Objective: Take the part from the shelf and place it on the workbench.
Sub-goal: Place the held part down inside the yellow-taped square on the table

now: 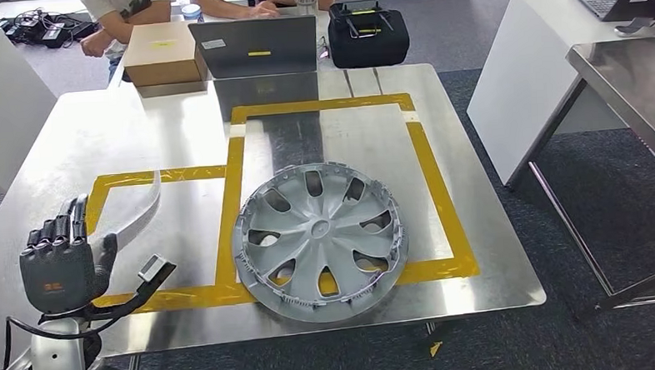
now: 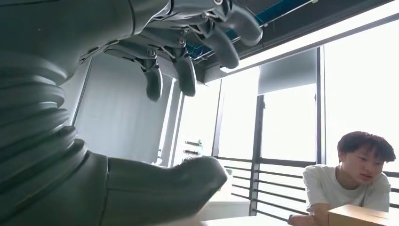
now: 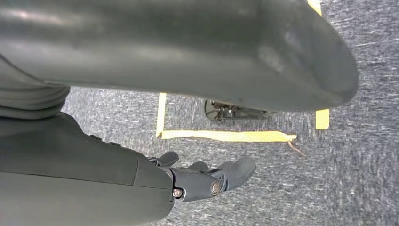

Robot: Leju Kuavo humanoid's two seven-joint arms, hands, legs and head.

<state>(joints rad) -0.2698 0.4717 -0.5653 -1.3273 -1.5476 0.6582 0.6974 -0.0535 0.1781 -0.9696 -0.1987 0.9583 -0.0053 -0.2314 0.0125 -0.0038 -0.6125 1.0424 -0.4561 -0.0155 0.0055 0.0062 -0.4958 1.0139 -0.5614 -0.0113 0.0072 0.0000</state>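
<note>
The part, a silver wheel cover [image 1: 318,240], lies flat on the steel workbench [image 1: 139,143], near its front edge. It overlaps the near left corner of a large rectangle of yellow tape [image 1: 437,188]. My left hand [image 1: 61,263] is raised at the bench's front left corner, well left of the cover, with its fingers [image 2: 188,70] spread upward and nothing in it. My right hand [image 3: 141,179] hangs over grey carpet with yellow floor tape [image 3: 226,135]. Its thumb and fingers are apart and it holds nothing.
At the bench's far edge stand a cardboard box [image 1: 161,52], a grey laptop [image 1: 255,45] and a black case [image 1: 368,33], with people [image 1: 125,14] seated behind. A white table [image 1: 544,59] and another steel table [image 1: 636,80] stand to the right across a carpeted aisle.
</note>
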